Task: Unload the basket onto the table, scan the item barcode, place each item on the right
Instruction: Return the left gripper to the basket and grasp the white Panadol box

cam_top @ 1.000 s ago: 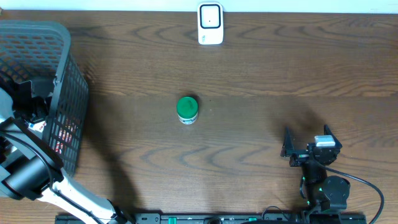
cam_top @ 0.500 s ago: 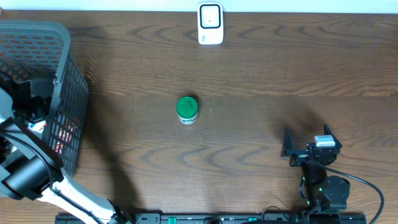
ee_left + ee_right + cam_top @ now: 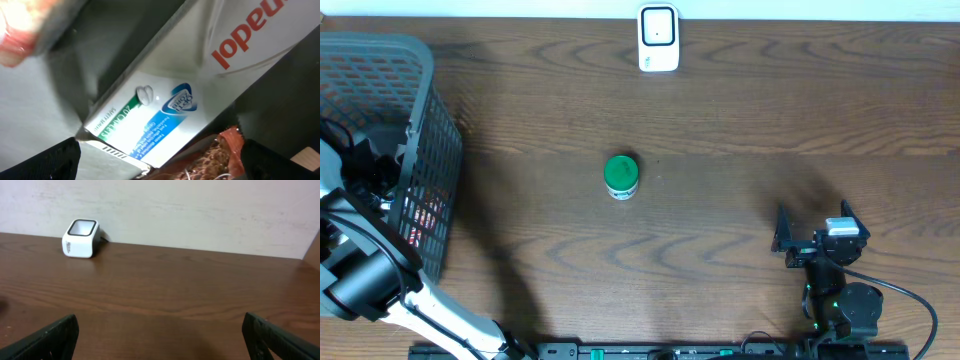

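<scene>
Left tool (image 3: 160, 150) is inside the mesh basket (image 3: 420, 60) at the left edge of the overhead frame, its fingers spread wide and facing a white carton (image 3: 150, 125) printed in blue and green; nothing is gripped. Right tool (image 3: 812, 215), lower right, has its fingers apart and is empty. A green-capped container (image 3: 621, 175) stands mid-frame on the tabletop (image 3: 740, 130), well apart from the white scanner (image 3: 658, 38) at the upper centre.

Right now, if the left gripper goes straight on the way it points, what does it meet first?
Probably the white carton with blue-green print, straight ahead of the left gripper inside the basket; depth is unclear.
</scene>
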You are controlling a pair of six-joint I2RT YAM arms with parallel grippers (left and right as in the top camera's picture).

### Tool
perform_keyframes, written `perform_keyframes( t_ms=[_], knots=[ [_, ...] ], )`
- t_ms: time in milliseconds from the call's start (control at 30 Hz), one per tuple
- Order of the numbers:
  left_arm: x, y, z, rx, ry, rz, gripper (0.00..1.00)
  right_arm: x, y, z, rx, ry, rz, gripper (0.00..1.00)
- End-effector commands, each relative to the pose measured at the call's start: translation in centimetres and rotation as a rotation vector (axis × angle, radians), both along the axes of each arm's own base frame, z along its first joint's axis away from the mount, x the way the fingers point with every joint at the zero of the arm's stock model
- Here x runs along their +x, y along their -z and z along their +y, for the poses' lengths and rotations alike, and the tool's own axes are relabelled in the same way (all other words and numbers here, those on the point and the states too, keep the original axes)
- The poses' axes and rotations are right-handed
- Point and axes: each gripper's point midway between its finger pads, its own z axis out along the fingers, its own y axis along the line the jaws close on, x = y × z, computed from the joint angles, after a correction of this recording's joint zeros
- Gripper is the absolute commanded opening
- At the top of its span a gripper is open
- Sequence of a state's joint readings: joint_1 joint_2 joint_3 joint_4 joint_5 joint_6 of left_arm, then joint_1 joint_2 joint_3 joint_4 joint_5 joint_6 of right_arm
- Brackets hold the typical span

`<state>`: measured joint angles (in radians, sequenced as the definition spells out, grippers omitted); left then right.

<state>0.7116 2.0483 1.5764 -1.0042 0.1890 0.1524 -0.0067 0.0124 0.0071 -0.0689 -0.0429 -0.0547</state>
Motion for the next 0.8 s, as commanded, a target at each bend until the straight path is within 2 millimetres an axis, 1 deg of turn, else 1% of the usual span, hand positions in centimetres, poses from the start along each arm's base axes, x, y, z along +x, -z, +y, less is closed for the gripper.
perform_keyframes(
  t_ms=[0, 67, 167, 267, 433, 500, 567, 767],
  knots=[
    [0.0, 0.6, -1.2, -0.033, -0.009, 0.016, 1.0, 0.0, 0.0, 0.3, 0.015, -0.007, 0.001, 0.99],
    [0.1, 0.5, -1.2, -0.028, -0.006, 0.019, 1.0, 0.0, 0.0, 0.3, 0.015, -0.007, 0.001, 0.99],
    [0.3, -0.1, -1.0, -0.01, -0.003, 0.004, 1.0, 0.0, 0.0, 0.3, 0.015, -0.007, 0.001, 0.99],
    [0.3, -1.1, 0.0, 0.06, 0.01, -0.006, 1.0, 0.0, 0.0, 0.3, 0.015, -0.007, 0.001, 0.99],
    [-0.9, -2.6, 1.5, 0.174, 0.093, 0.038, 1.0, 0.0, 0.0, 0.3, 0.015, -0.007, 0.001, 0.99],
    [-1.0, -2.9, 1.4, 0.18, 0.141, 0.038, 1.0, 0.0, 0.0, 0.3, 0.015, -0.007, 0.001, 0.99],
    [-0.9, -2.9, 1.5, 0.182, 0.152, 0.032, 1.0, 0.0, 0.0, 0.3, 0.015, -0.007, 0.0, 0.99],
    [0.0, -3.0, 0.4, 0.143, 0.307, -0.028, 1.0, 0.0, 0.0, 0.3, 0.015, -0.007, 0.001, 0.99]
  ],
)
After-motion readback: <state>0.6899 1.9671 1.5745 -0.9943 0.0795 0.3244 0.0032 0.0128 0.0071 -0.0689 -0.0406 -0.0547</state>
